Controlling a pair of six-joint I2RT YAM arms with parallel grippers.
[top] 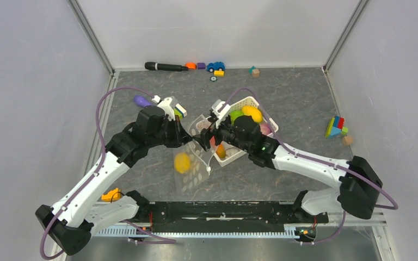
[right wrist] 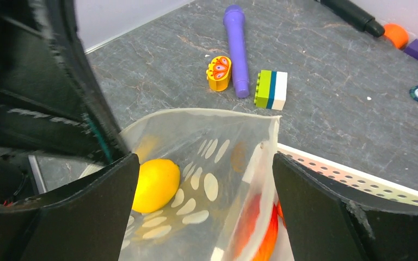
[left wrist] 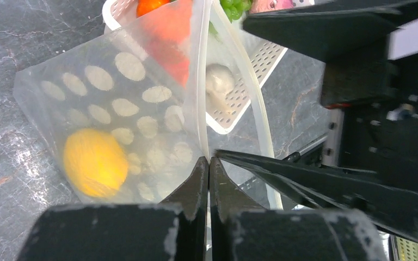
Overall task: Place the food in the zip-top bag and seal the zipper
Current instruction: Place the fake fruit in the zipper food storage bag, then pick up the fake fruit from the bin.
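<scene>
"Ahead of the left gripper [left wrist: 208, 175], what is hidden?" asks the first observer.

"The part it pinches," says the second. "Its fingers are pressed flat together on the mouth edge of the zip-top bag [left wrist: 136, 109], so that stretch of the zipper [left wrist: 200, 92] disappears between them. Only the strip running away from the fingertips shows. An orange-red shape shows through the film at the bag's far end, but it is too blurred to name. The white basket [left wrist: 250, 76] beyond it is cut off by the frame."

"And the right gripper [right wrist: 204, 163]?"

"It holds nothing. Its fingers are spread wide, one on each side of the bag's open mouth. Whether either finger touches the film cannot be told. One yellow fruit [right wrist: 152, 185] lies inside the bag, close under the finger nearer the left arm."

"Where is there room?"

"Past the right fingertips the table [top: 283, 92] runs bare as far as a purple tube [right wrist: 237, 49] and a striped block [right wrist: 270, 88] just beside it. The basket rim sits right against the bag on the right gripper's outer side."

"What of the surface and the room?"

"The table is dark grey, marbled with pale veins. Plain pale walls [top: 223, 27] close it in on three sides."
</scene>
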